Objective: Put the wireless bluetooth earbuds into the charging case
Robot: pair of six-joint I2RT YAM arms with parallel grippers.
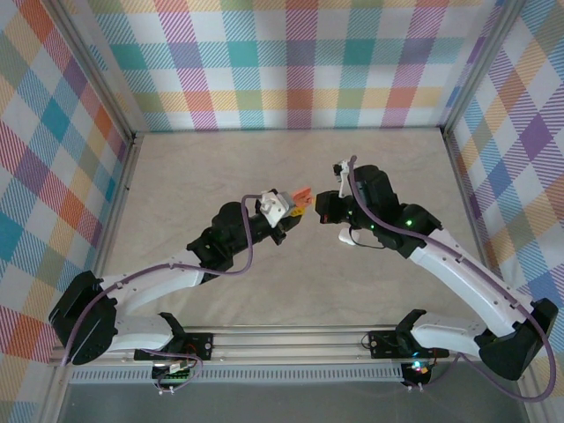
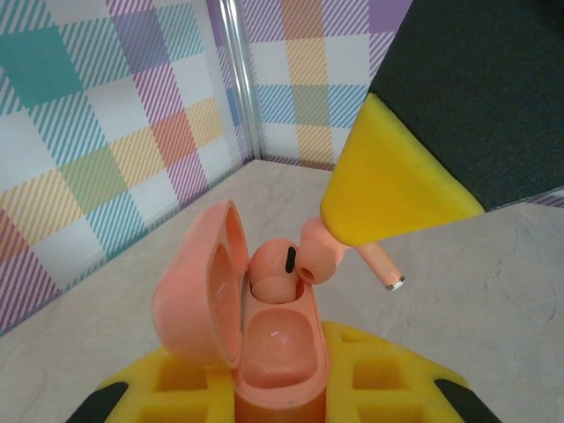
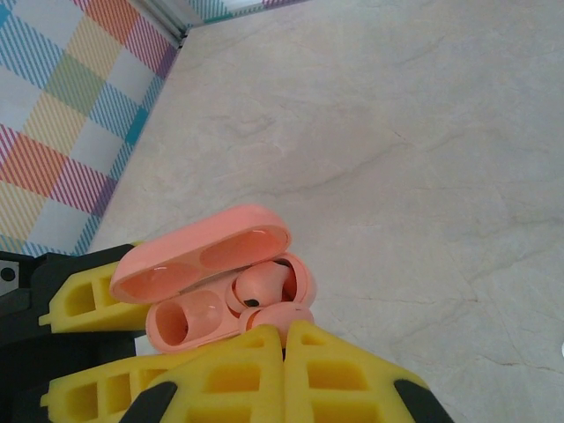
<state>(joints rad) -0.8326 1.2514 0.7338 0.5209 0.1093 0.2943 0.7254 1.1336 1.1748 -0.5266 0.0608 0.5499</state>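
From overhead I see a pale, marble-patterned bench boxed in by pastel plaid walls. My left arm reaches in from the lower left and my right arm from the lower right. Their tips meet above the middle of the bench.

The left end effector is closed on the case, its yellow fingers clamped against the lower body on either side. The case is lifted off the bench and stands open, with the lid swung back to the left in the left wrist view. It sits directly in front of the right end effector, almost touching its tips.

The right end effector's two yellow fingers are pressed together, with only a thin seam between them. They pinch the held earbud at the case's open mouth. In the left wrist view one yellow finger covers the top of that bud. Its head touches the seated earbud, and its stem angles away down to the right, outside the case.

The seated earbud rests in the far well, showing a small dark oval mark. The near well is bare.

A small white rounded item lies below the right wrist. I cannot tell what it is.
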